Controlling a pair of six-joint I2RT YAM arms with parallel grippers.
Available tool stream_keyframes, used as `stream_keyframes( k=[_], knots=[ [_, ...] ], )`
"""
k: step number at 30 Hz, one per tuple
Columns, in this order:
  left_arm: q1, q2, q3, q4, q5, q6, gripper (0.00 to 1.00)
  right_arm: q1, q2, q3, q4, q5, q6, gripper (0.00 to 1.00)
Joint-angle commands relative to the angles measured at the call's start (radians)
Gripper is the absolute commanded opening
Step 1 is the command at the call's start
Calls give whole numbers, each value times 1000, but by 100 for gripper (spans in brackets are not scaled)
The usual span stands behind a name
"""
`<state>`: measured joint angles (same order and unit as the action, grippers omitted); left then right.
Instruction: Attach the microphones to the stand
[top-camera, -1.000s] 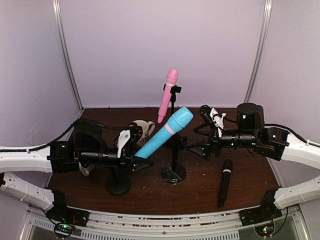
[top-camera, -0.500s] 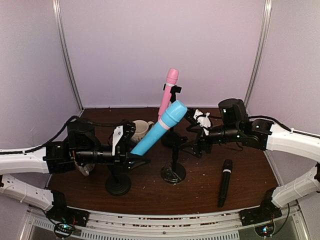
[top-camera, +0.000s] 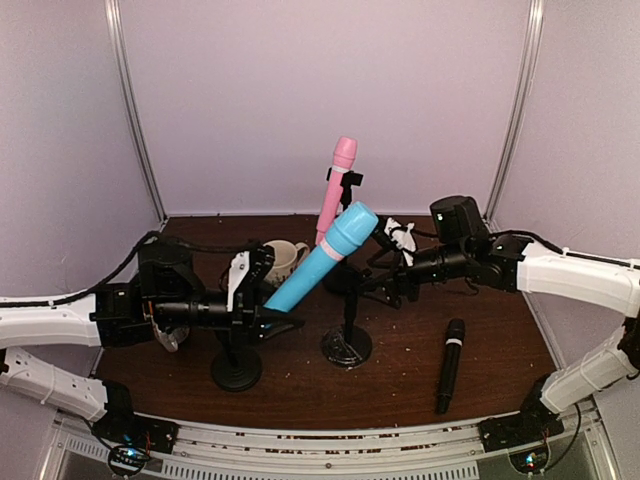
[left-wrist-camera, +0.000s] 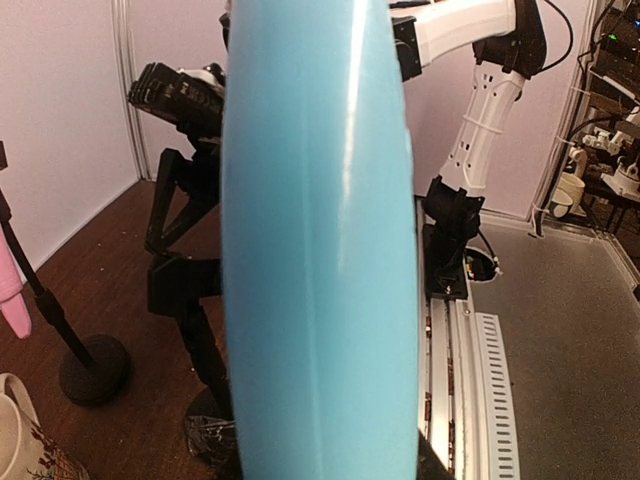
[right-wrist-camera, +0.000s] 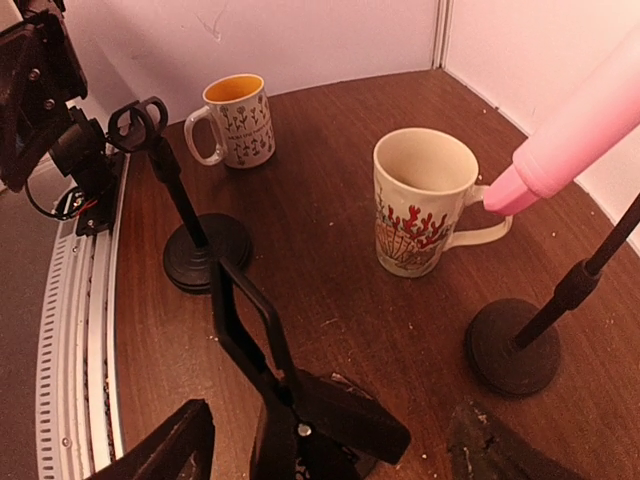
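Observation:
My left gripper (top-camera: 262, 308) is shut on the lower end of the light blue microphone (top-camera: 318, 262), which slants up to the right over the middle stand (top-camera: 347, 335). That microphone (left-wrist-camera: 320, 240) fills the left wrist view and hides the fingers. My right gripper (top-camera: 385, 284) is open, its fingertips (right-wrist-camera: 160, 450) on either side of the middle stand's black clip (right-wrist-camera: 300, 400). The pink microphone (top-camera: 336, 190) sits clipped in the back stand. The black microphone (top-camera: 450, 365) lies flat at the front right.
A third stand (top-camera: 236, 368) with an empty ring clip (right-wrist-camera: 140, 125) rises under my left arm. Two patterned mugs (right-wrist-camera: 425, 200) (right-wrist-camera: 238, 120) stand on the brown table. The back stand's round base (right-wrist-camera: 512, 345) is near the right fingertip.
My right arm has swung left, and its fingers now straddle the middle stand's clip. The left arm has barely moved the blue microphone.

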<state>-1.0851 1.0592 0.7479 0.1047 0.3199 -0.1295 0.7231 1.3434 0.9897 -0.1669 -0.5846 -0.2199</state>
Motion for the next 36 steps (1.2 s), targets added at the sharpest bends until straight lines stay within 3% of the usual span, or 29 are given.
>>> stream_keyframes(
  k=[1,8,14,22,36],
  knots=[
    [7,5,25,65,21,-3,0,0,-41,-48,125,-18,41,84],
    [7,2,26,60,22,-9,0,16,-14,-27,72,-30,32,83],
    [7,8,28,68,27,-15,0,63,-10,-20,42,-42,58,77],
    [7,8,25,62,21,-15,0,136,-69,-32,-29,46,110,75],
    [6,43,36,80,28,-17,0,138,-147,-95,-52,107,127,73]
  ],
)
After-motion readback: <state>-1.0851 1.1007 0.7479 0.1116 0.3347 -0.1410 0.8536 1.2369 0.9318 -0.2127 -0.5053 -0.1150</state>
